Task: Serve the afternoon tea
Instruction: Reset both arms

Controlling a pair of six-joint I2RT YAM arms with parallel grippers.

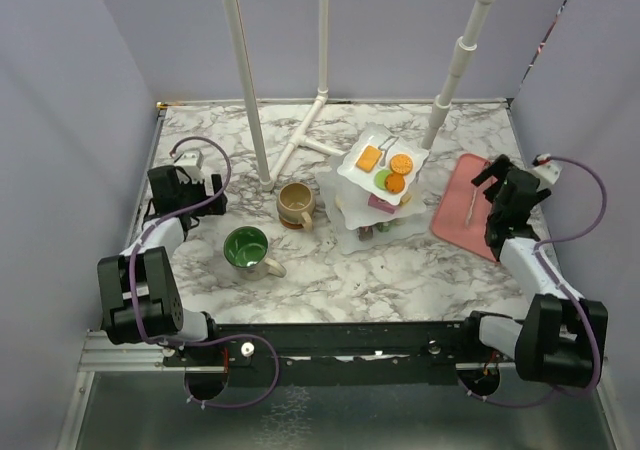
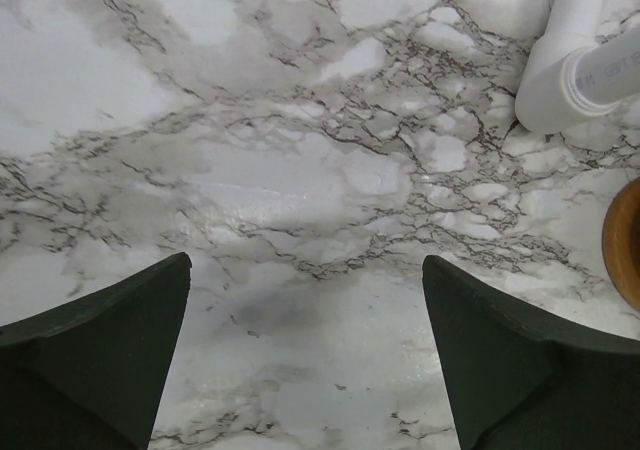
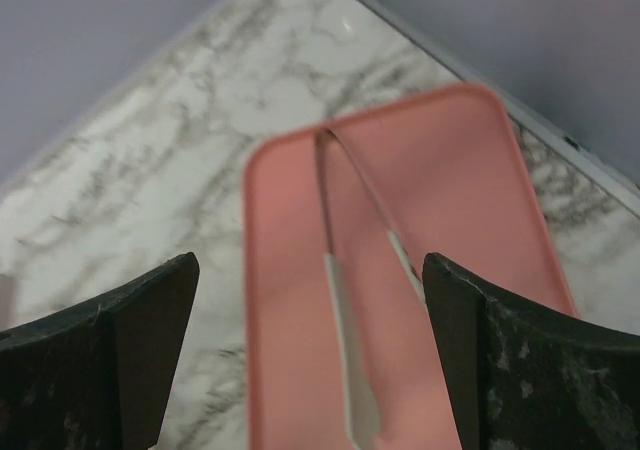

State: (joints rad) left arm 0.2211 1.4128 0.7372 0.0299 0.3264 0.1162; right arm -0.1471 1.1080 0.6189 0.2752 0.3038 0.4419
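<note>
The white tiered stand (image 1: 345,185) is upright on the marble table (image 1: 330,280), to the left of the right gripper (image 1: 494,174) and well to the right of the left gripper (image 1: 178,192). Its top plate carries toy biscuits, a square orange one (image 1: 368,158), a round orange one (image 1: 401,164) and a green one (image 1: 383,178), and we see a pink pastry (image 1: 382,204) on the tier below. The beige mug (image 1: 296,204) sits on a round brown coaster (image 1: 288,223) between the stand and the left gripper. The green-lined mug (image 1: 247,249) is nearer the arm bases, to the right of that gripper and apart from it. The left gripper (image 2: 305,261) hangs over bare marble with its jaws spread wide and nothing between them. From its wrist view, the coaster's edge (image 2: 625,240) shows at the far right and a white pipe foot (image 2: 580,70) ahead to the right. The right gripper (image 3: 310,260) is likewise spread and holds nothing. It hovers over the flat pink tray (image 3: 440,200), where pale tongs (image 3: 345,300) lie directly beneath the gap between its fingers. In the top view, the tray (image 1: 455,220) lies just to the right of the stand, with the tongs (image 1: 470,205) on it.
</note>
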